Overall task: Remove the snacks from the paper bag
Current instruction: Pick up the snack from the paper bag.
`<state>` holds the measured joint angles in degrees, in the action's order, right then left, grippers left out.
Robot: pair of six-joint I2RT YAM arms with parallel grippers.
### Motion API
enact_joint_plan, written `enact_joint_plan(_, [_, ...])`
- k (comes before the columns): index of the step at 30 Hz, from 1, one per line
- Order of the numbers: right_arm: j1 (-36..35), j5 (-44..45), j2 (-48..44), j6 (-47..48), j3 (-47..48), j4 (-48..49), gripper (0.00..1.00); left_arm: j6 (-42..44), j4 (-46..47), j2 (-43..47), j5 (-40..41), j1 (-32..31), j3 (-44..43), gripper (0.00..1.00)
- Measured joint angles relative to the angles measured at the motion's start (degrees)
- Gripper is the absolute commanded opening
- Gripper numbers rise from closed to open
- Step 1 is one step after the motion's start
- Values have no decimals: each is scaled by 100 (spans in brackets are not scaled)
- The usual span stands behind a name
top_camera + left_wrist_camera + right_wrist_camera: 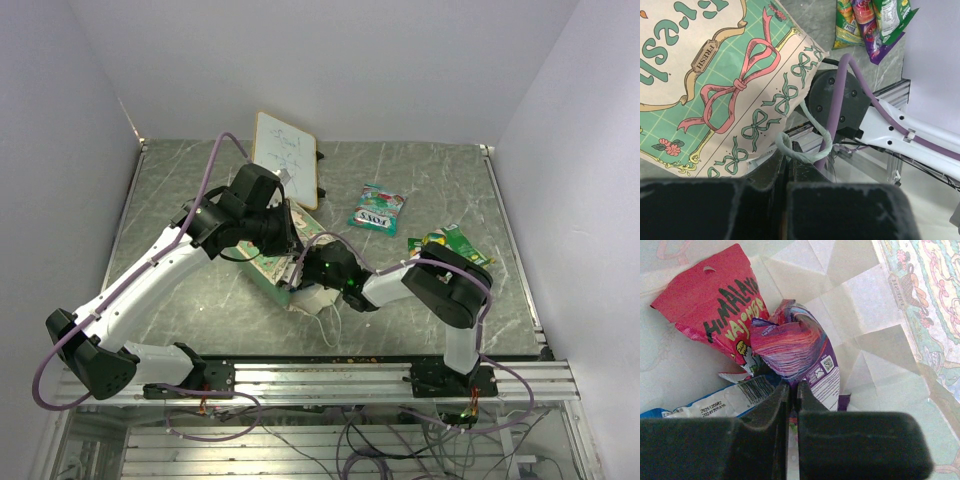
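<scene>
Right wrist view: the right gripper point(790, 386) is inside the paper bag point(865, 305), jaws squeezed to a sliver on the near edge of the purple packet point(790, 347).

The packet is crumpled and stands straight ahead of the fingertips. Its long axis runs away from the hand, deeper into the bag. My read is that the pull should go straight back along the gripper's own line and out the way it came in.

Just left of the purple packet, near the fingers, lies a blue-and-white packet point(715, 402). A red packet point(715, 305) sits further into the bag. Either could drag along, at a guess.

The left gripper point(786, 159) is at the bag's handle, clamped tight with the mint string handle point(800, 150) at its tips. It looks to be anchoring the bag.

Beyond the bag, already out, a teal packet point(377, 210) and green packets point(450, 243) lie on the table point(200, 180).
</scene>
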<state>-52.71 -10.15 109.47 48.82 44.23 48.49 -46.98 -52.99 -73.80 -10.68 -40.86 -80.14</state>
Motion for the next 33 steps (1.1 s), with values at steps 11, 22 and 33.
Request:
enact_joint_plan(11, [7, -146, -682, -297, -348, -262, 0, -103, -11, 0, 61, 0, -2, 7])
enact_joint_plan(22, [-46, -212, -1290, -595, -802, -339, 0, -101, -33, 0, 87, 223, -7, 7])
enact_joint_plan(33, [-214, -68, -1982, -874, -990, -444, 0, -101, -46, -17, -2, 520, -9, 7])
